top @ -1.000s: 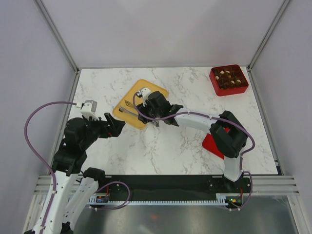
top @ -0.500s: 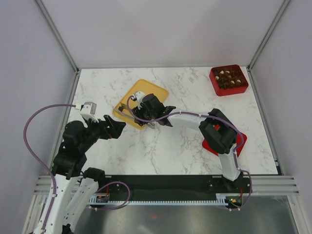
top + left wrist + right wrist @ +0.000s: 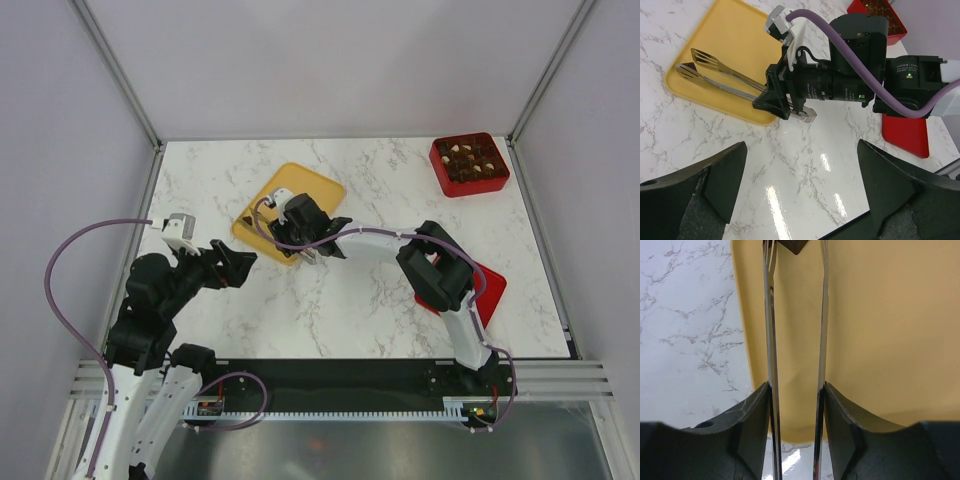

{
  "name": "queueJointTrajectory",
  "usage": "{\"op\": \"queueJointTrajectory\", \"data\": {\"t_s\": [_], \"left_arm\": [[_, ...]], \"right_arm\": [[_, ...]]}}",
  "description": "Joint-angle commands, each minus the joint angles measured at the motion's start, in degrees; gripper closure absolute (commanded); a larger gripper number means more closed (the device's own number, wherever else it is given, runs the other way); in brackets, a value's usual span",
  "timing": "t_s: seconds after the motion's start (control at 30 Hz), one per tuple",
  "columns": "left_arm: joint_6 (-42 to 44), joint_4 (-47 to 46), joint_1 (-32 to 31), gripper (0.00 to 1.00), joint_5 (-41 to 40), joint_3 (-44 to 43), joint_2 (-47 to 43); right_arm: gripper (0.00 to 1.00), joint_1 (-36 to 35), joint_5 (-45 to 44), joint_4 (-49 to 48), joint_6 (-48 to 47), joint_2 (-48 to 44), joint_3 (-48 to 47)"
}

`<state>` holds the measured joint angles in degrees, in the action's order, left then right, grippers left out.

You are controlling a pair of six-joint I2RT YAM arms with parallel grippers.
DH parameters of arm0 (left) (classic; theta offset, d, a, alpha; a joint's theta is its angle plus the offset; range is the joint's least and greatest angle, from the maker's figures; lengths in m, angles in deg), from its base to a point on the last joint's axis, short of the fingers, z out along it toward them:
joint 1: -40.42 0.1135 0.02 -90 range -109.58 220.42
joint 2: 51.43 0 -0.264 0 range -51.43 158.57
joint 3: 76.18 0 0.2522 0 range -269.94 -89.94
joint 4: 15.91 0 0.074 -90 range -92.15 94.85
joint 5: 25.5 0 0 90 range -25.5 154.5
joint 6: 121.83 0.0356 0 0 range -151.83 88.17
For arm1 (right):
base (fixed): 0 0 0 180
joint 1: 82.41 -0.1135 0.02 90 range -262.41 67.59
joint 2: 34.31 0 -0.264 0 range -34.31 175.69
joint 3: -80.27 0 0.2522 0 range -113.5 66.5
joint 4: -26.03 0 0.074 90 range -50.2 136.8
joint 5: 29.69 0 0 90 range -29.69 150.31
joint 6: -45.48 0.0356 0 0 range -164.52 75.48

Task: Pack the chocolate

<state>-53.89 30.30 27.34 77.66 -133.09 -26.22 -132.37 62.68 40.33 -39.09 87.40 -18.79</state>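
The chocolate (image 3: 468, 160) lies as small dark and cream pieces in the red gridded box (image 3: 494, 181) at the far right corner. My right gripper (image 3: 292, 240) is shut on metal tongs (image 3: 256, 222), whose tips reach out over the yellow tray (image 3: 305, 182). In the right wrist view the two steel arms of the tongs (image 3: 771, 340) run between my fingers (image 3: 752, 415) over the tray (image 3: 880, 315). In the left wrist view a dark piece shows at the tips of the tongs. My left gripper (image 3: 238, 262) stands wide open above bare marble, left of the tongs.
A flat red lid (image 3: 490, 292) lies on the marble under the right arm, near the right edge; it also shows in the left wrist view (image 3: 907, 135). Grey walls with metal posts close in the table on three sides.
The right gripper has carried the tongs a little to the left, along the tray's near edge, and its elbow has swung inward. The left arm has barely shifted.
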Motion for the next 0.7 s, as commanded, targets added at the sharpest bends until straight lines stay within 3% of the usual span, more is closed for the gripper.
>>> {"op": "queueJointTrajectory", "data": {"t_s": [0.0,0.3,0.67], "left_arm": [[1.4,-2.0,0.3,0.0,-0.2,0.1,-0.9],[1.3,-1.9,0.3,0.0,-0.2,0.1,-0.2],[1.4,-0.7,0.3,0.0,-1.6,-0.1,3.2]], "right_arm": [[0.48,-0.6,-1.9,-0.6,-1.2,0.3,-2.9],[0.57,0.2,-4.6,-0.6,0.1,-0.2,-1.9],[0.6,9.3,-2.5,-1.2,3.1,-10.6,6.8]]}}
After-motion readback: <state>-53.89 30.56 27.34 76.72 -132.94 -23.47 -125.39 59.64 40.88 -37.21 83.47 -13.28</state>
